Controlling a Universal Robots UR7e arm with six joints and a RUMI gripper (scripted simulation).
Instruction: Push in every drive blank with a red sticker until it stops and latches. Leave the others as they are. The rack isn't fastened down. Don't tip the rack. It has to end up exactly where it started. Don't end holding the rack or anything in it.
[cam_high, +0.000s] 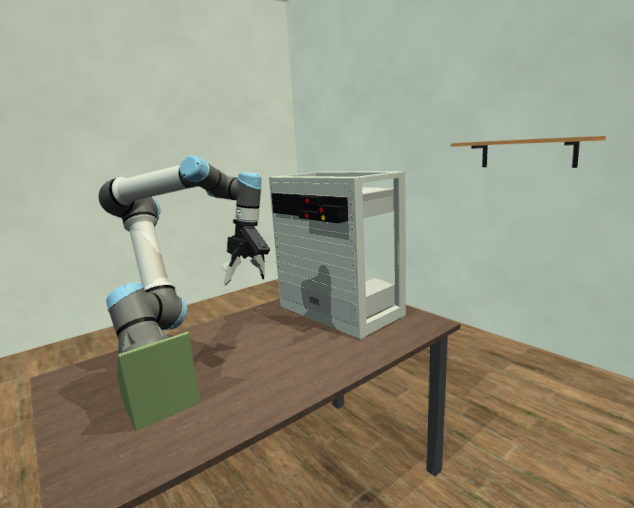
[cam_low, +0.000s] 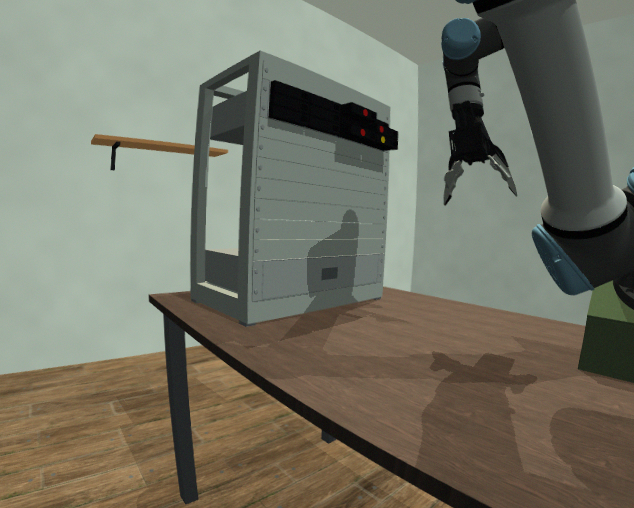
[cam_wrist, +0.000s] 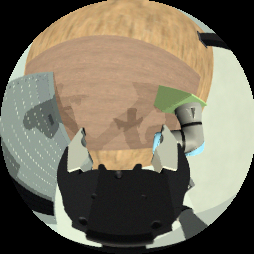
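A grey rack (cam_high: 317, 254) (cam_low: 317, 201) (cam_wrist: 30, 100) stands upright at the far end of the table (cam_high: 264, 370) (cam_low: 396, 343). A double row of black drive blanks (cam_high: 288, 203) (cam_low: 306, 105) fills its top bay. At that row's end, several blanks stick out further than the rest. Three of them carry red stickers (cam_high: 306, 201) (cam_high: 321, 210) (cam_high: 306, 215) (cam_low: 365, 112) (cam_low: 381, 128) (cam_low: 362, 131), and one carries a yellow sticker (cam_high: 322, 217) (cam_low: 382, 139). My gripper (cam_high: 244, 272) (cam_low: 479, 190) (cam_wrist: 122, 126) is open and empty. It points down, in the air beside the rack's front, below the blanks' height and apart from the rack.
The arm stands on a green block (cam_high: 158, 378) (cam_low: 608, 338) (cam_wrist: 172, 97) at the table's other end. A wooden wall shelf (cam_high: 529, 141) (cam_low: 158, 143) hangs behind the rack. The rack stands close to the table's far edges.
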